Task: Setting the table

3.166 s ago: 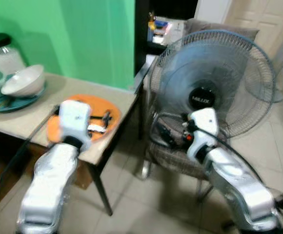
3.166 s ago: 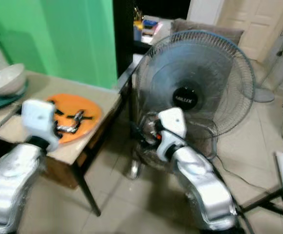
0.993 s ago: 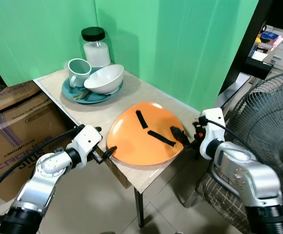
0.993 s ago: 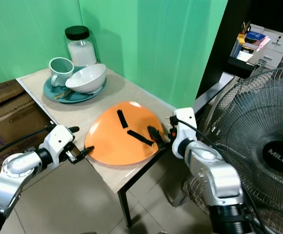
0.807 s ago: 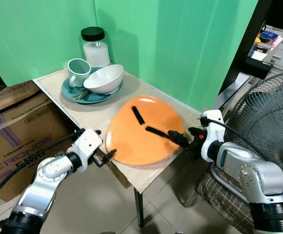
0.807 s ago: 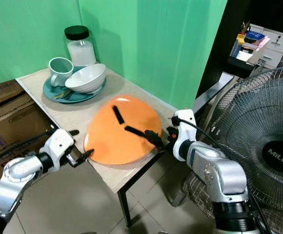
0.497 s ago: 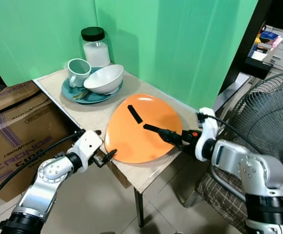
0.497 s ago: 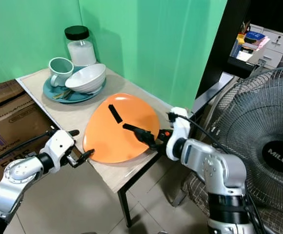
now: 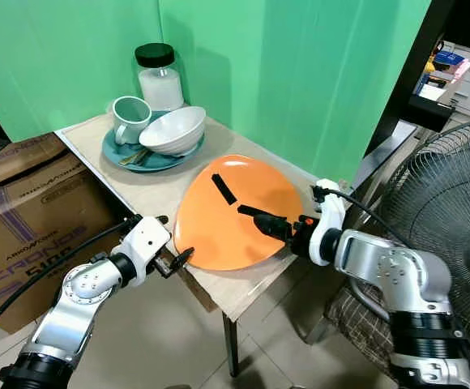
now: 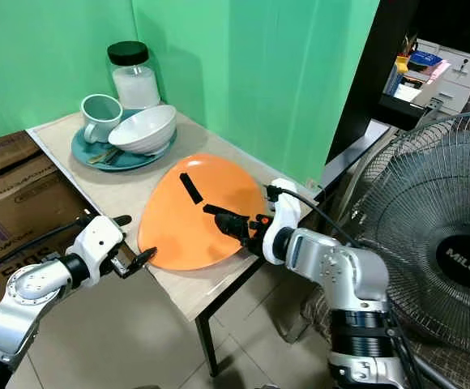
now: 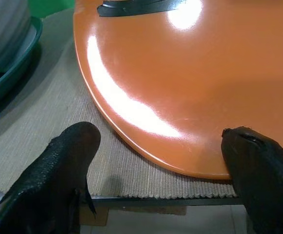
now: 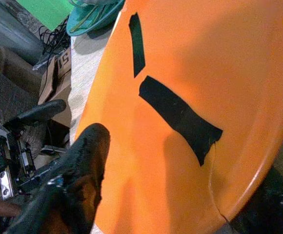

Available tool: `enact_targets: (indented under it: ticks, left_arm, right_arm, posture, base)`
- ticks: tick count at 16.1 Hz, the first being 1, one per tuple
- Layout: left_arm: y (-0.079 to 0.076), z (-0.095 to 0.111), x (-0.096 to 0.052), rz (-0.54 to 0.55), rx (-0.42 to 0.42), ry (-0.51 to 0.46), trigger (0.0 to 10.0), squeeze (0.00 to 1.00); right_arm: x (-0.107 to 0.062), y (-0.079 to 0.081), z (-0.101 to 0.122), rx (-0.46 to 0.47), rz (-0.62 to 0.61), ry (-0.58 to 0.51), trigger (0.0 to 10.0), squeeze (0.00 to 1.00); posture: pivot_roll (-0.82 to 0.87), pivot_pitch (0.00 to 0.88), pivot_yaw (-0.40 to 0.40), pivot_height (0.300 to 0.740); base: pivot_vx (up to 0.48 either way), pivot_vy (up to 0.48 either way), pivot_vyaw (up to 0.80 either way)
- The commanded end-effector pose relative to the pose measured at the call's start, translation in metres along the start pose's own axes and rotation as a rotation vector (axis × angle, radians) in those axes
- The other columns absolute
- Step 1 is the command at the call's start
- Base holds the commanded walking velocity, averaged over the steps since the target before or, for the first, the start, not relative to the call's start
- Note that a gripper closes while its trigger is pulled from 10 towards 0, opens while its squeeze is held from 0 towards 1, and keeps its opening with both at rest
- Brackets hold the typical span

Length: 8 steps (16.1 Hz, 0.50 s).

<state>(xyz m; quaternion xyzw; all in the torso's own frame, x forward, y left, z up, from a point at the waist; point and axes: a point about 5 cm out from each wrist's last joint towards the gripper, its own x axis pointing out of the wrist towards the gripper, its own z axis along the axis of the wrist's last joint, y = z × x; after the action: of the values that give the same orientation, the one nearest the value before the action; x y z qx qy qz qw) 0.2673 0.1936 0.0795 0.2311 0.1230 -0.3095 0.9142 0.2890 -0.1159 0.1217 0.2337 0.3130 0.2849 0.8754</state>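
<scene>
**Orange plate lying at the table's near edge**

Plate (image 9: 237,213) – orange, marked with two black tape strips – is seen lying flat on the table (image 9: 150,188), its left rim near the front edge. It is not yet held by the right gripper (image 9: 269,225): one finger (image 12: 80,163) lies across the plate's upper face and the other sits under the rim, with the jaws wide open around it.

The left gripper (image 9: 170,261) is placed at the table's front edge, just beside the plate's left rim. Its fingers (image 11: 66,163) are spread wide, one resting on the woven table mat (image 11: 44,141) and the other close against the plate's rim; nothing is clamped between them.

At the far left corner of the table a teal dish (image 9: 147,159) is noted, carrying a white bowl (image 9: 173,130) and a pale green mug (image 9: 130,117). A glass jar (image 9: 158,78) with a black lid stands behind them – against the green wall (image 9: 284,73).

A cardboard box (image 9: 32,211) is seen on the floor beside the table's left edge, and a standing fan (image 9: 454,211) beyond its right edge.
</scene>
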Motion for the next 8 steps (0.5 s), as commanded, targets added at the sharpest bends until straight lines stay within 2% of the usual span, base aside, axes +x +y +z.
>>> enact_targets:
  ticks: [1, 8]
  left_arm:
    - [-0.0044, -0.0134, -0.0004, -0.012, -0.018, 0.067, 10.0, 0.0]
    - [0.0, -0.0126, 0.0031, -0.008, -0.005, 0.065, 10.0, 0.0]
  right_arm:
    - [0.0012, 0.0022, 0.0065, -0.008, 0.003, -0.02, 0.0, 0.0]
    - [0.003, 0.0006, 0.0065, -0.006, -0.006, -0.03, 0.0, 0.0]
  posture:
    - [0.11, 0.0, 0.022, 0.74]
    - [0.11, 0.0, 0.027, 0.74]
  base:
    - [0.0, 0.0, 0.0]
    - [0.0, 0.0, 0.0]
